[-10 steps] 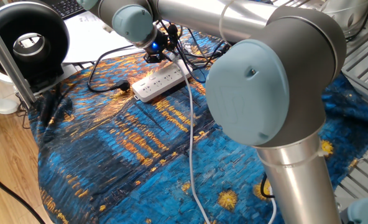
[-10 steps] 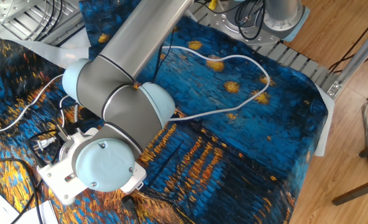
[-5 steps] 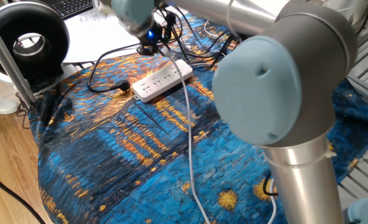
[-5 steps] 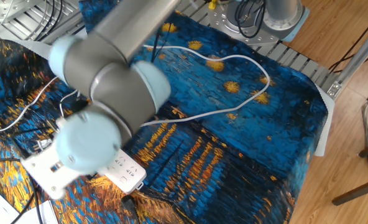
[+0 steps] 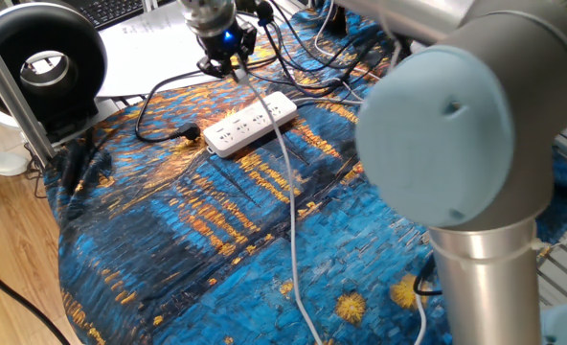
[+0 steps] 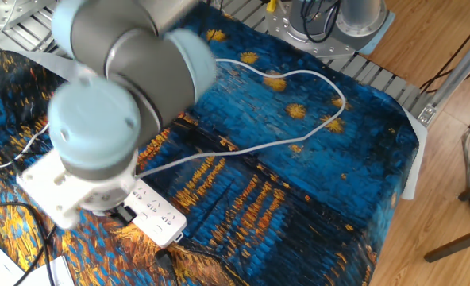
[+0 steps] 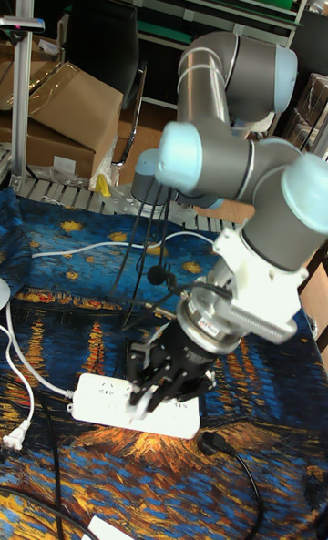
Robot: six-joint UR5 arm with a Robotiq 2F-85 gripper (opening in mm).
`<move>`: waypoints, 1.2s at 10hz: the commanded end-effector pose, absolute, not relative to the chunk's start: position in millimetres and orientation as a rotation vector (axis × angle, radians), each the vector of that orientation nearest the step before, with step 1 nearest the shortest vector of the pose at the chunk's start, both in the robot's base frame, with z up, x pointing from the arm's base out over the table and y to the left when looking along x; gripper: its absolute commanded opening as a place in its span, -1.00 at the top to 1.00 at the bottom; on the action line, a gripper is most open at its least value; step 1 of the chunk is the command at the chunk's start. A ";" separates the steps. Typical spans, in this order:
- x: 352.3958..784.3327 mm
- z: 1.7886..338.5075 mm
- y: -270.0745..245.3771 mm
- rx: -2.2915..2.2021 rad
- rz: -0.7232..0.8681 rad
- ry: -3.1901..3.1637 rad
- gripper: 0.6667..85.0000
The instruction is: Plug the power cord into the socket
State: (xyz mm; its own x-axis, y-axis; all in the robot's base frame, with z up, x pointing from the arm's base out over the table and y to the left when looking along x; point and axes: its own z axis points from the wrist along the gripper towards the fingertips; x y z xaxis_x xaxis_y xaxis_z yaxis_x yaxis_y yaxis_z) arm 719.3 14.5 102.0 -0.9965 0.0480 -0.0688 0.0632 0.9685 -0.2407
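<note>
The socket (image 5: 250, 123) is a white power strip lying aslant on the blue painted cloth; it also shows as the strip (image 6: 162, 216) under the arm and the strip (image 7: 105, 403) below the wrist. The pale power cord (image 5: 288, 182) rises from the near table edge up into my gripper (image 5: 228, 67), which is shut on its end just above the strip's middle. The plug itself is hidden between the fingers. In the tall fixed view the gripper (image 7: 146, 396) hangs right over the strip's middle. The cord (image 6: 298, 143) loops back across the cloth.
A black cable with a black plug (image 5: 190, 132) lies by the strip's left end, the same plug (image 7: 211, 443) in front of it. Another white lead with a pronged plug (image 7: 13, 440) lies at left. A black ring-shaped device (image 5: 44, 62) and papers (image 5: 140, 43) are at the far left.
The gripper has risen and swung away from the strip's end toward the back left, taking the cord with it. The strip has stayed in place.
</note>
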 end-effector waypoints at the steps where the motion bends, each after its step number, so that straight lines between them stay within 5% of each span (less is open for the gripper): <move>1: 704.4 110.6 42.1 0.172 -0.155 3.082 0.98; 8: 698.1 106.0 21.5 0.102 -0.047 3.042 0.98; 12: 695.5 107.0 9.3 0.008 -0.115 3.043 0.98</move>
State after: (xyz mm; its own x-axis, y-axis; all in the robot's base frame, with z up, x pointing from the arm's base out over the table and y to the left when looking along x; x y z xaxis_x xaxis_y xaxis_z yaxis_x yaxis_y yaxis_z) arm 694.4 15.4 105.5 -0.9958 0.0316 -0.0854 0.0371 0.9973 -0.0637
